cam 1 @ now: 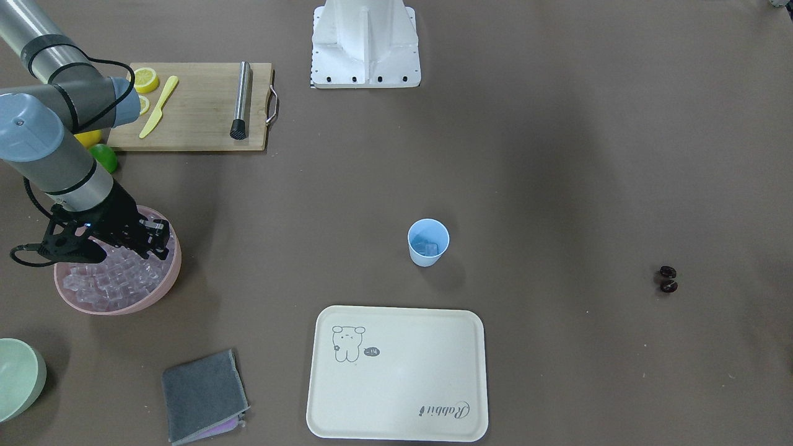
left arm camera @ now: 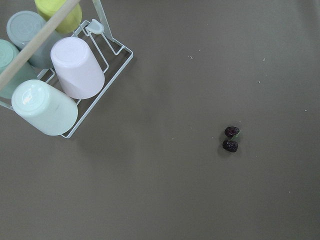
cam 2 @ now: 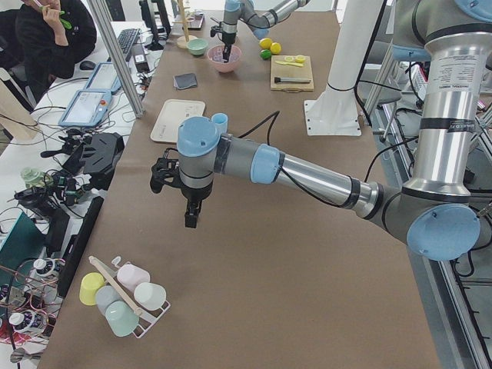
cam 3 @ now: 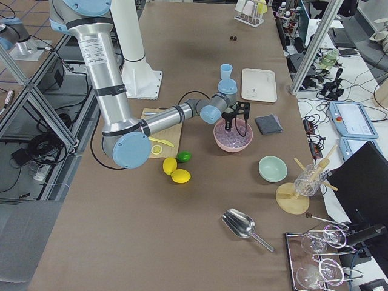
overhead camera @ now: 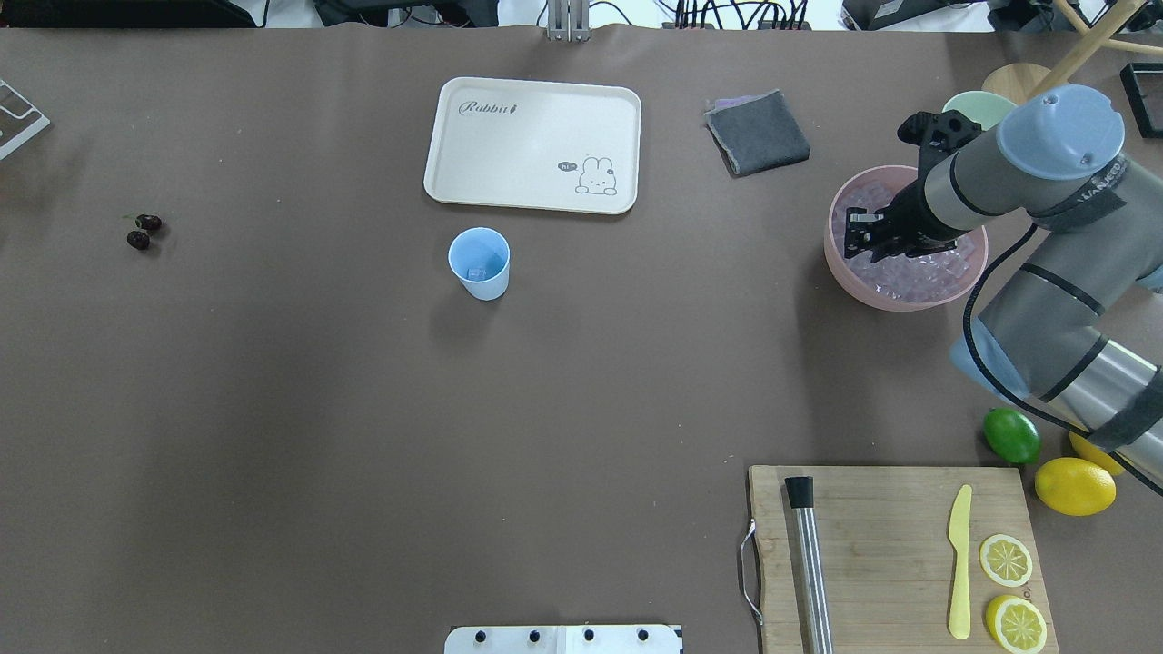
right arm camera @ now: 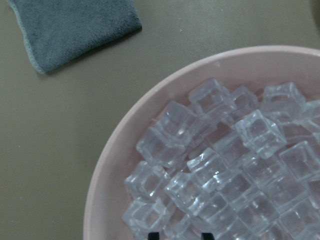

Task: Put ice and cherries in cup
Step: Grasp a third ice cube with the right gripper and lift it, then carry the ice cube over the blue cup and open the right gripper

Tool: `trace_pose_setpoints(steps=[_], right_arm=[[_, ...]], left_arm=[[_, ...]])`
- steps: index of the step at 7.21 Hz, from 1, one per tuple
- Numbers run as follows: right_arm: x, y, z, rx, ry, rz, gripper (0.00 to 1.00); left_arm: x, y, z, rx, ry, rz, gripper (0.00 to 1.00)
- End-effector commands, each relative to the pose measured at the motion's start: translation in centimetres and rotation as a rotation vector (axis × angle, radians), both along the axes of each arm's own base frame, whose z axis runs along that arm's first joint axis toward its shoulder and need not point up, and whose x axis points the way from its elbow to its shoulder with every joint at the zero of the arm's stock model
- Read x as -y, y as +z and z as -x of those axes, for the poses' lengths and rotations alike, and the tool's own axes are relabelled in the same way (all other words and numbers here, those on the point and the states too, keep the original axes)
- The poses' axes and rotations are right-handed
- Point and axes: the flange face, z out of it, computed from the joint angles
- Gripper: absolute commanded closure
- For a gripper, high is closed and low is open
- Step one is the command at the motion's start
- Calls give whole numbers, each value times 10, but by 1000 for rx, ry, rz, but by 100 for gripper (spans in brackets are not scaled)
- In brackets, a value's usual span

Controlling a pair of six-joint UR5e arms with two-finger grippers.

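Note:
The light blue cup (overhead camera: 480,263) stands mid-table near the tray, with an ice cube in its bottom; it also shows in the front view (cam 1: 427,243). Many clear ice cubes (right arm camera: 225,170) fill the pink bowl (overhead camera: 849,277). My right gripper (overhead camera: 859,232) hangs just over the ice, closing; its fingertips (right arm camera: 152,234) show at the bottom edge of the right wrist view with nothing between them. The two dark cherries (overhead camera: 143,231) lie on the table far from the cup and show in the left wrist view (left arm camera: 231,139). My left gripper (cam 2: 191,215) hovers above the table; I cannot tell its state.
A cream tray (overhead camera: 509,154) and a grey cloth (overhead camera: 757,132) lie beyond the cup. A cutting board (overhead camera: 872,545) carries a muddler, knife and lemon slices. A lime (overhead camera: 1011,435), lemons and a pale green bowl (cam 1: 18,378) are near the right arm. A cup rack (left arm camera: 50,75) stands near the cherries.

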Motion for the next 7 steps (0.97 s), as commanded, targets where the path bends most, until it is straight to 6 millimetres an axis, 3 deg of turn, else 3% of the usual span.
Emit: trace_pose_setpoints(steps=[1,2,3,4,5,6,7], right_arm=[[-5,-1,6,2,-19,-5,69],[-8,-21,2,29,-36,-20,69],[10,-40,-35,69,-54,12,69],[24,-71,-64,85,-82,-2,69],[34,-111,-61,65,-80,28,69],[35,-167,-12,45,-110,20,71],[35,-212,58,16,-93,32,73]], left_arm=[[-2,1,1,0,-1,1,2],[-2,2,1,0,-1,4,2],[-2,4,1,0,-1,7,2],[-1,4,0,0,0,8,2],[-2,2,1,0,-1,3,2],[-2,1,0,-1,-1,1,2],[-2,1,0,-1,-1,1,2]])
